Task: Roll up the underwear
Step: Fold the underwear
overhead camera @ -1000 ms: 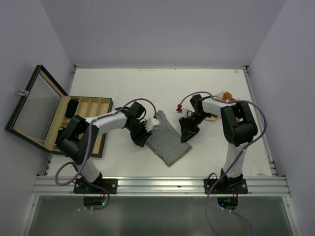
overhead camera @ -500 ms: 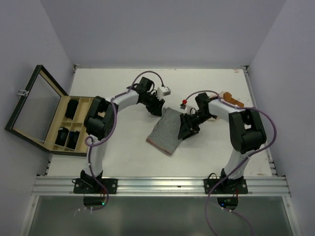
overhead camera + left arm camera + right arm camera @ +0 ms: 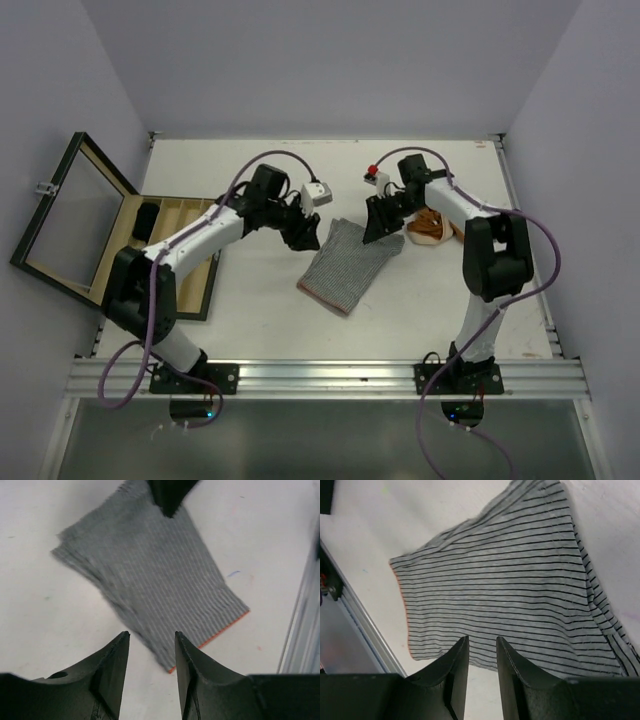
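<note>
1. The grey striped underwear [image 3: 350,265] lies flat on the counter [image 3: 420,320], with its orange-edged hem toward the near side.
2. The left tool [image 3: 306,233] is over the garment's far left corner. Its fingers are parted and empty: released.
3. The right tool [image 3: 374,230] is over the far right corner. A narrow gap shows between its fingers and it grasps nothing.
4. Orange-brown underwear [image 3: 430,226] lies just right of the right tool.
5. A wooden box [image 3: 188,212] stands open at the counter's left edge, with a black garment [image 3: 148,217] in a far compartment.

My left claw [image 3: 150,640] looks like matt black plastic; the grey striped underwear [image 3: 150,570] is soft knit cloth, the table [image 3: 40,605] smooth matt white.
</note>
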You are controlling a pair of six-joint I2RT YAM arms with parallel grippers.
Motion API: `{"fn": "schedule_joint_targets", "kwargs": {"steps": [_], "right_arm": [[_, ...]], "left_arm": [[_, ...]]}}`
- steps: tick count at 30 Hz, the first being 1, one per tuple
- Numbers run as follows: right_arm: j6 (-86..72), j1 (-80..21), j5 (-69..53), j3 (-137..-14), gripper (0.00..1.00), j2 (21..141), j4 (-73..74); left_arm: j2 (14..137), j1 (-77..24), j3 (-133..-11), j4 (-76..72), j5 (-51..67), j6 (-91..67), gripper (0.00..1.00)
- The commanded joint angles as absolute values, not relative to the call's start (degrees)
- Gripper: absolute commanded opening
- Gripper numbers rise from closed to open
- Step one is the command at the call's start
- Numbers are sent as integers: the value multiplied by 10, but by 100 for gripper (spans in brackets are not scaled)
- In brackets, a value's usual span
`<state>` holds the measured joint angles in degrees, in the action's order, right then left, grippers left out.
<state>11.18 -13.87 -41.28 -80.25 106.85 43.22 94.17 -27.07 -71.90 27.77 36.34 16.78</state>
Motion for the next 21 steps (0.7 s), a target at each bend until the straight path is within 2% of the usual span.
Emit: {"fn": "schedule_joint_targets", "kwargs": {"steps": [1, 4, 10, 16, 21], "right_arm": [[155, -140, -396, -817, 32, 1112, 411], [155, -140, -382, -825, 29, 1141, 413], [127, -145, -383, -762, 26, 1141, 411], [89, -173, -414, -668, 26, 1112, 395], [53, -205, -468, -651, 32, 1081, 401]], "left_arm": [[945, -331, -644, 274, 425, 142, 45], [961, -366, -614, 252, 421, 140, 43], [1041, -351, -632, 286, 390, 152, 38], [1060, -281, -648, 336, 335, 212, 35], [1052, -256, -697, 392, 316, 287, 38]]}}
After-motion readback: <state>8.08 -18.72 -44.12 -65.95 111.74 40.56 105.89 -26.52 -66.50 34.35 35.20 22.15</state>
